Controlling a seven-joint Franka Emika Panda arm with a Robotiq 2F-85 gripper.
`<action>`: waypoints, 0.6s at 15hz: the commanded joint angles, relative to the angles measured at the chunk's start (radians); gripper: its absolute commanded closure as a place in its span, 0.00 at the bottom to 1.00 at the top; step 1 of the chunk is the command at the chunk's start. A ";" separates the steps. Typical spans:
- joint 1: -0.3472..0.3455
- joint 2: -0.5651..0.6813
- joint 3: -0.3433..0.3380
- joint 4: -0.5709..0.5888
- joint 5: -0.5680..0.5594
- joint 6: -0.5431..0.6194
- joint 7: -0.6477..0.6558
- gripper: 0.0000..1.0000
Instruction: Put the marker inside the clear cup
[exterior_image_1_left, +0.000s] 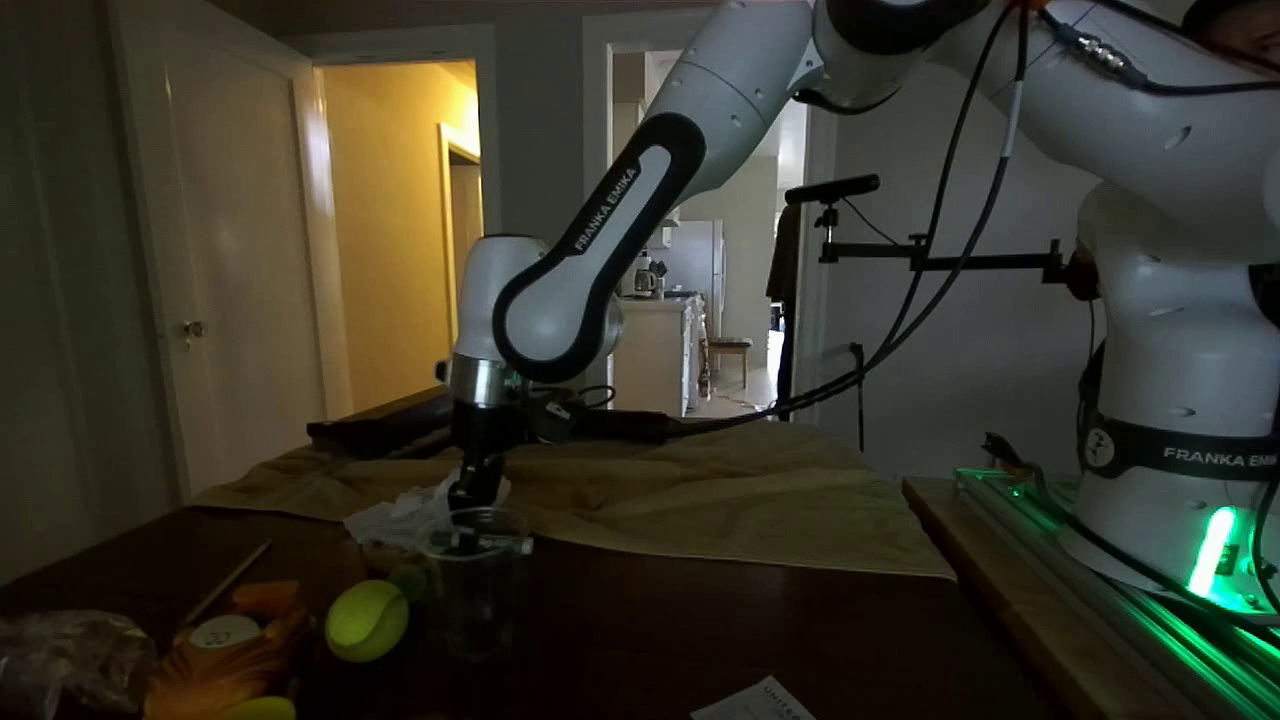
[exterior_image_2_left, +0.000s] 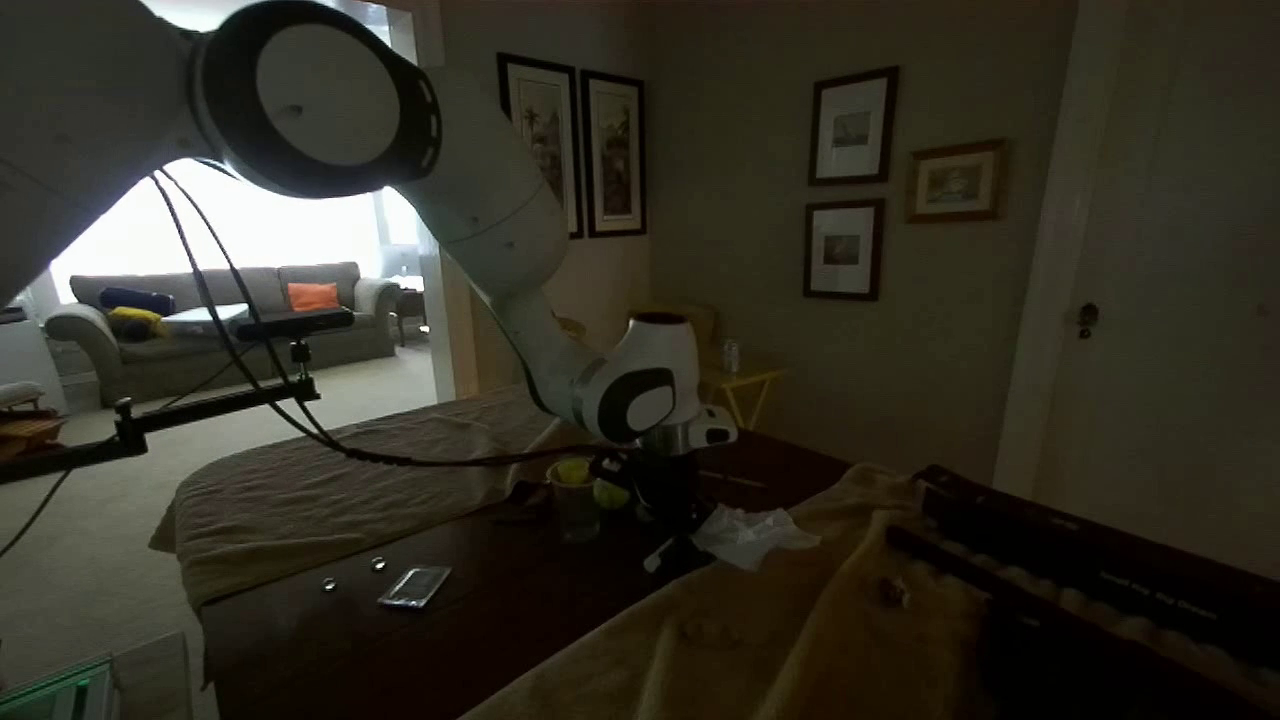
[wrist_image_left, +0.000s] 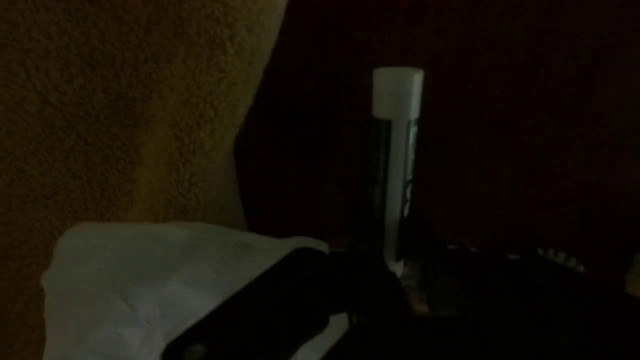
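My gripper (wrist_image_left: 387, 257) points down at the table, its dark fingers shut on the marker (wrist_image_left: 397, 165). The marker is white-capped with a dark label and sticks out past the fingers, roughly level; whether it touches the table I cannot tell. Upright on the table is the clear cup (exterior_image_1_left: 475, 605); in an exterior view its rim overlaps the fingertips and the marker, which show through it. Another exterior view has the cup (exterior_image_2_left: 576, 512) standing apart from the gripper, to its side. The wrist view is very dark, so the finger pads are hardly visible.
A crumpled white wrapper (exterior_image_2_left: 757, 535) lies right beside the gripper, near a tan cloth (exterior_image_1_left: 700, 500). Close to the cup are a yellow-green ball (exterior_image_1_left: 367, 620), an orange object (exterior_image_1_left: 235, 640) and a thin stick (exterior_image_1_left: 228, 582). A packet (exterior_image_2_left: 415, 587) lies farther off.
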 joint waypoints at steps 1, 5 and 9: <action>0.021 -0.081 -0.005 -0.086 0.002 0.093 0.023 0.95; 0.044 -0.151 -0.023 -0.147 -0.002 0.162 0.053 0.95; 0.060 -0.246 -0.032 -0.223 -0.001 0.242 0.071 0.95</action>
